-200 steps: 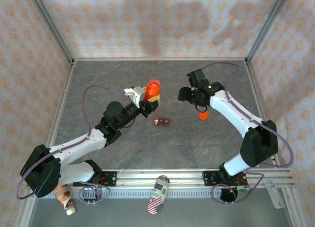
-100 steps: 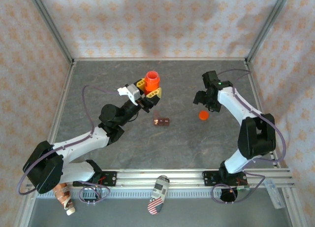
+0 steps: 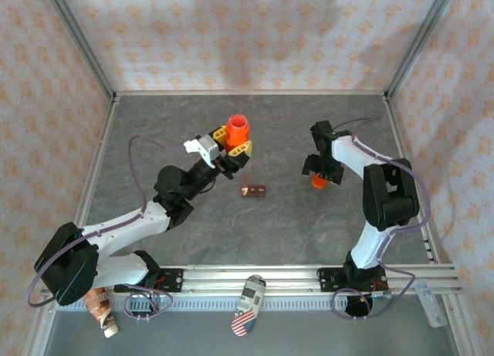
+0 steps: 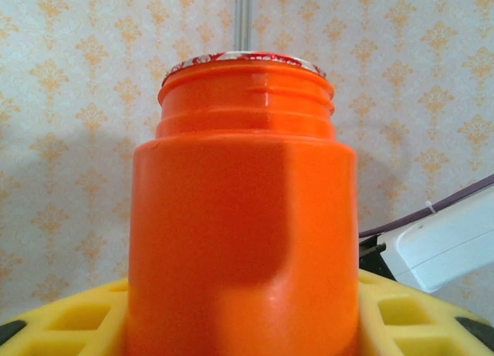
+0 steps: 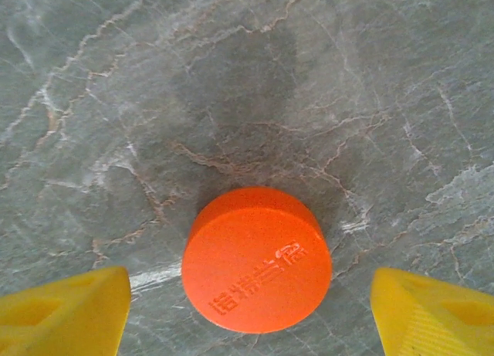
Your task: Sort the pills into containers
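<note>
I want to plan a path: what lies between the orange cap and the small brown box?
Nothing: the top view shows bare grey table between the orange cap and the brown box.

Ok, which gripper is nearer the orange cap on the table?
Right. The right gripper hovers over the cap, open; the left gripper sits well apart, gripping the bottle.

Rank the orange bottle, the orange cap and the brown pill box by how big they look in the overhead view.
1. orange bottle, though its top is nearer the camera.
2. brown pill box.
3. orange cap, partly hidden under the right gripper, so second and third are unsure.
</note>
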Robot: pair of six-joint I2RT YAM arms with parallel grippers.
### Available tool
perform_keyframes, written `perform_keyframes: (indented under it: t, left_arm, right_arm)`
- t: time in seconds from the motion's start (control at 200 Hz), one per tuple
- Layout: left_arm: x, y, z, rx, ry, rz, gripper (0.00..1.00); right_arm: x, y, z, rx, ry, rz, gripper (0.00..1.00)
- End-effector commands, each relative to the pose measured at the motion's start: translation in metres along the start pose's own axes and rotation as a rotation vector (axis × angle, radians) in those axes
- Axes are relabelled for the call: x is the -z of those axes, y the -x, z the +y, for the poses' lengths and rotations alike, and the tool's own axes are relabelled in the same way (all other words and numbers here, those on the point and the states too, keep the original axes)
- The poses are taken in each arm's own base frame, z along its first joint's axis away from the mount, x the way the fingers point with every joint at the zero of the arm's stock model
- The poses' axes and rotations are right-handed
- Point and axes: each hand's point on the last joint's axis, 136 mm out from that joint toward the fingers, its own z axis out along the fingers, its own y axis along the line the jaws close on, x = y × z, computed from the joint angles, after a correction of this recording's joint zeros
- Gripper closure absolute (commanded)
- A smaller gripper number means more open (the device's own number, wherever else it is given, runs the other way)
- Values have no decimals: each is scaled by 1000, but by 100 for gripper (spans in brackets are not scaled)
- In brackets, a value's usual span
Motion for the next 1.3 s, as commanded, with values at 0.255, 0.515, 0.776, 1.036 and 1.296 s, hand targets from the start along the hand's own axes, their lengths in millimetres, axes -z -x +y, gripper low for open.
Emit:
perform_keyframes:
  t: [0.255,0.515,0.776,1.036,1.296]
  left_arm:
    - [6,4,-5,-22,-12,-16,100]
    - [9,-2,-5,-16,-7,0,100]
    - [13,-14,-2,-8,11,33,100]
    - [21,-52,6,-4,53,89,100]
    - [25,-85,3,-32,52,152,100]
  right_arm:
    - [-24,0,-11,13,-48,22,26]
    - [-23,1,-9,11,-34,17,37]
    - [-12,-1,-5,18,11,5,59]
    - [47,-4,27,36,194,-60,61]
    - [154,-7,84,210,345,-182,61]
